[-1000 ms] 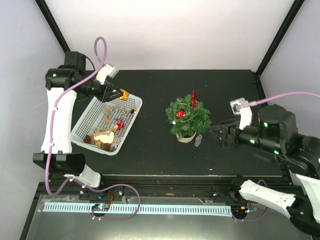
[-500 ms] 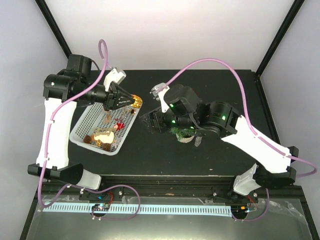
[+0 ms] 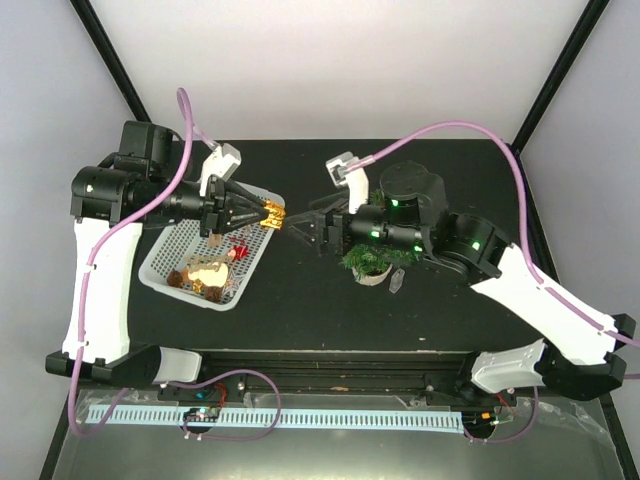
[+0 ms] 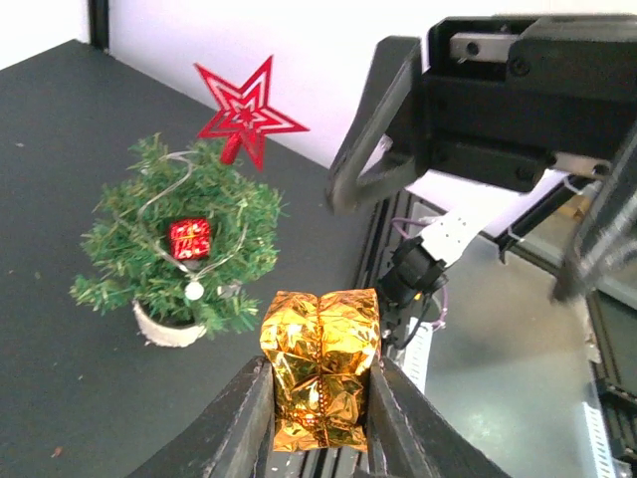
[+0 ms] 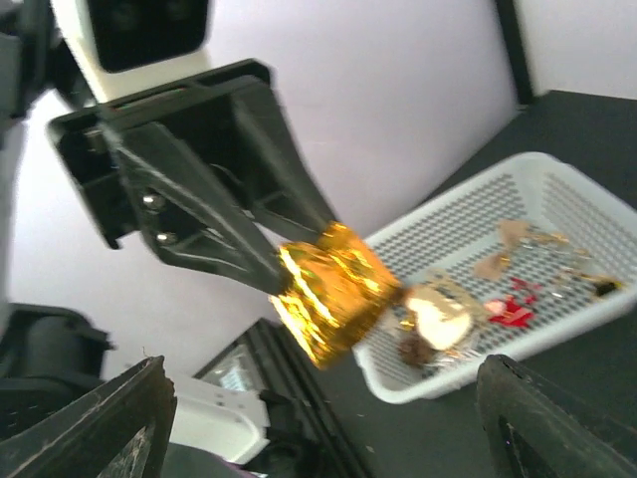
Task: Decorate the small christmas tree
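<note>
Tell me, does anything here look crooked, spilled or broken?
The red star topping the small christmas tree leans sideways rather than standing straight. A small pale piece lies on the table beside the tree's pot, perhaps a fallen ornament; too small to tell. Nothing else stands out.

Probably a lab test cell — black-framed white walls (image 3: 350, 60) around a black table (image 3: 300, 300).

A black table (image 3: 300, 295) bears a white basket (image 3: 170, 255) and small christmas tree (image 3: 362, 260).
</note>
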